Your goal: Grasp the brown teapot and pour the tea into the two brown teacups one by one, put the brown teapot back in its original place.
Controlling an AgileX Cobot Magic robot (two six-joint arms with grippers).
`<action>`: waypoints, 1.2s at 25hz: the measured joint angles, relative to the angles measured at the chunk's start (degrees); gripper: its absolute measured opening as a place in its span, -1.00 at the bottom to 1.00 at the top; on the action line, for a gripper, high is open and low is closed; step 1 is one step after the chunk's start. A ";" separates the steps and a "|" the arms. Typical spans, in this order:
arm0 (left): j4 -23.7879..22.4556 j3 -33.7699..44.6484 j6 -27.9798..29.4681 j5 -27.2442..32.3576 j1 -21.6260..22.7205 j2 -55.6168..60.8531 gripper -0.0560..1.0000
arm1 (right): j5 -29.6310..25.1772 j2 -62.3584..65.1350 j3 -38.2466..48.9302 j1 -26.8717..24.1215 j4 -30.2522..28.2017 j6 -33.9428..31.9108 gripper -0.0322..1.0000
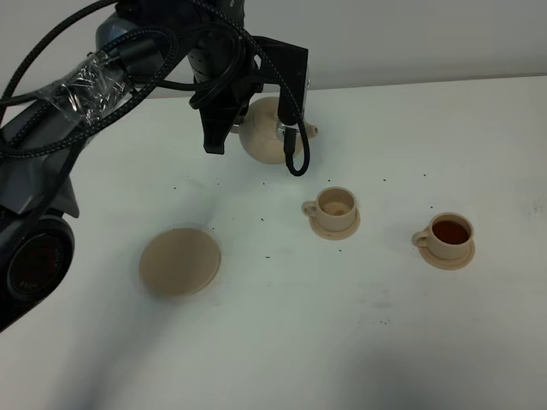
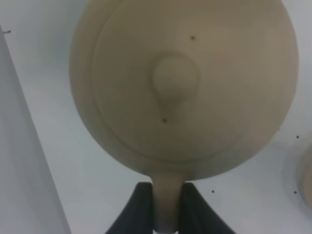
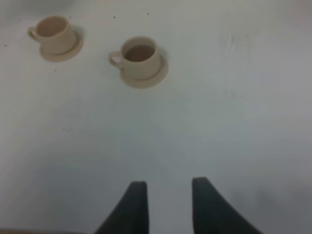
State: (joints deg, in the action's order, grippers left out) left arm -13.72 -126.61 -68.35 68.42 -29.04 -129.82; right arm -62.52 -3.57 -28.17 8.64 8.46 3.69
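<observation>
The brown teapot (image 1: 265,132) hangs above the back of the table, its spout pointing right and its lid (image 2: 175,80) filling the left wrist view. My left gripper (image 2: 167,210) is shut on its loop handle (image 2: 168,202), a dark finger on either side. The two brown teacups stand on small saucers to the right. The nearer-centre cup (image 1: 335,205) (image 3: 54,29) looks pale inside, while the right one (image 1: 449,232) (image 3: 140,52) holds dark tea. The teapot's original place, a wide tan saucer (image 1: 179,260), lies bare at front left. My right gripper (image 3: 165,204) is open over bare table.
The white table (image 1: 342,342) carries small dark specks around the cups. The left arm (image 1: 77,111) with its black cables spans the upper left of the high view. A pale wall runs behind the table's far edge.
</observation>
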 joint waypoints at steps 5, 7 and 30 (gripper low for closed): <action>0.47 0.00 -1.18 -0.05 -0.05 -1.00 -0.66 | 0.00 0.00 0.00 0.00 0.00 0.00 -0.48; 1.49 0.00 -1.18 -0.05 -0.05 -2.28 -0.66 | 0.00 0.00 0.00 0.00 0.00 0.00 -0.48; 1.94 0.29 -1.37 0.00 0.47 -4.92 -0.66 | 0.00 0.00 0.00 0.00 0.07 -0.01 -0.48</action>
State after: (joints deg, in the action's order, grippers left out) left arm -11.78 -126.32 -69.72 68.42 -28.57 -134.74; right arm -62.52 -3.57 -28.17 8.64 8.52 3.68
